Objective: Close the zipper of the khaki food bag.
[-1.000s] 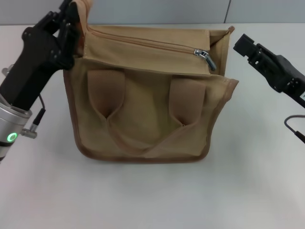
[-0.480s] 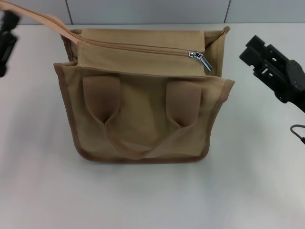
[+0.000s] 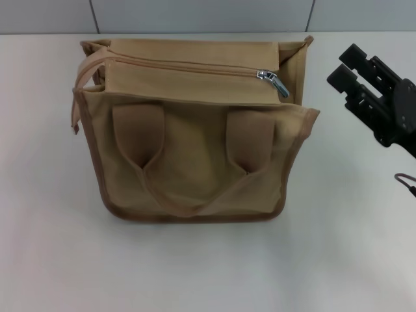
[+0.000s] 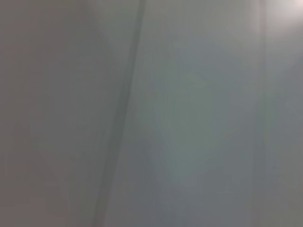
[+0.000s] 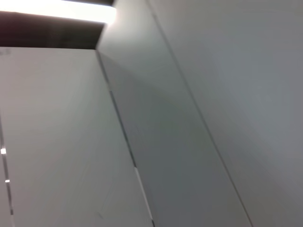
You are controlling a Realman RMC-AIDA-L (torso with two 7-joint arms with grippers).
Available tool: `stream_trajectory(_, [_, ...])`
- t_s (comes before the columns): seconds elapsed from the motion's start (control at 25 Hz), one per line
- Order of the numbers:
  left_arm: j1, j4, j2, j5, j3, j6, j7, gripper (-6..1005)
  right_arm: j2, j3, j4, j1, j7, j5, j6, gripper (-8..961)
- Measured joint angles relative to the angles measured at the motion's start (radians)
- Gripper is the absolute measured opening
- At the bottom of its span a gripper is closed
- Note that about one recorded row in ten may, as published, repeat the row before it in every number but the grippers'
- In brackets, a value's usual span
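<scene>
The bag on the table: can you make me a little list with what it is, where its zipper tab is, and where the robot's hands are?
thing: tan bag, standing on the white table
handles: two wide straps, front one hanging down the front
zipper: runs along the top flap
zipper tab: silver, at the right end
right gripper: right of the bag, not touching it, fingers open
left gripper: not in view

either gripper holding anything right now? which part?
Nothing held. The right gripper is open, clear of the khaki food bag; the left gripper is out of view.
</scene>
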Motion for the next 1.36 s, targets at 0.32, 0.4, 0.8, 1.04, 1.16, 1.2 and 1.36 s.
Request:
stream_trajectory(0.32, [-0.028,0.08,0.042,0.095,0.403,0.026,-0.013,810,-0.006,-0.261,-0.085,0.102,-0.071,-0.165,-0.036,621])
stream_trajectory(0.4, [-0.064,0.098,0.044,0.119,0.489,0.024,-0.044,810,-0.003,-0.386,-0.109,0.128,-0.088,-0.221,-0.01,622])
stream_trajectory(0.8, [-0.17,0.117,0.024,0.302,0.531,0.0,-0.064,810,0.003,-0.45,0.003,0.089,-0.26,-0.221,0.134,630])
stream_trajectory(1.04, [-0.169,0.126,0.016,0.308,0.533,-0.008,-0.059,810,0.003,-0.431,0.041,0.084,-0.303,-0.212,0.144,631])
stream_trajectory(1.16, [-0.17,0.126,0.01,0.321,0.534,-0.008,-0.063,810,0.003,-0.417,0.053,0.086,-0.304,-0.211,0.15,631])
stream_trajectory(1.2, [-0.17,0.126,0.008,0.321,0.534,-0.008,-0.062,810,0.003,-0.412,0.055,0.087,-0.305,-0.211,0.151,631])
stream_trajectory(1.36, [-0.164,0.127,-0.004,0.324,0.534,-0.012,-0.054,810,0.003,-0.411,0.06,0.087,-0.305,-0.211,0.152,631])
